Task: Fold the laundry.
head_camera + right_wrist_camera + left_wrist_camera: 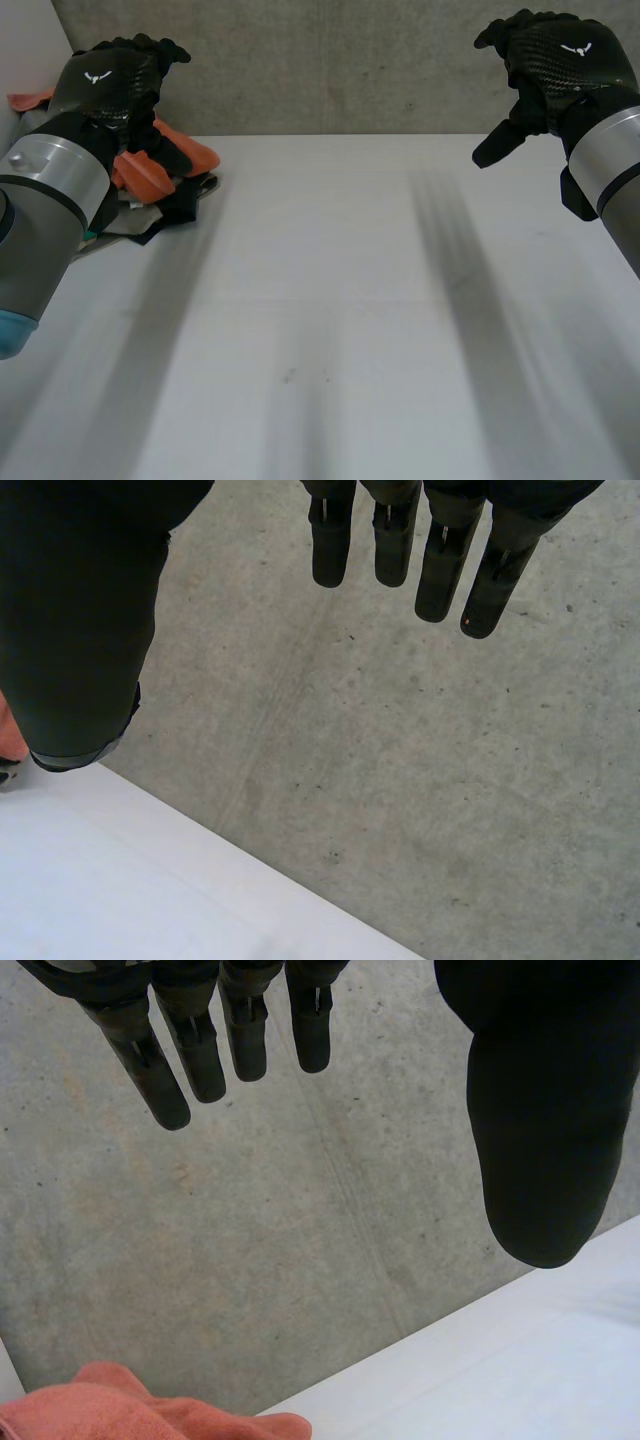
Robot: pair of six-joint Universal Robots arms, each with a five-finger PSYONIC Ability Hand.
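Note:
A pile of laundry [165,175], orange cloth on top of dark and pale pieces, lies at the far left of the white table [330,330]. My left hand [105,80] hangs in the air above and just in front of that pile, fingers straight and holding nothing. In the left wrist view its fingers [190,1050] and thumb [540,1140] stand apart, with an orange cloth [120,1410] below them. My right hand [550,60] is raised over the far right of the table, open and empty; its fingers [440,550] are straight in the right wrist view.
A grey concrete floor shows beyond the table's far edge. The table's far edge [230,840] runs below my right hand's thumb.

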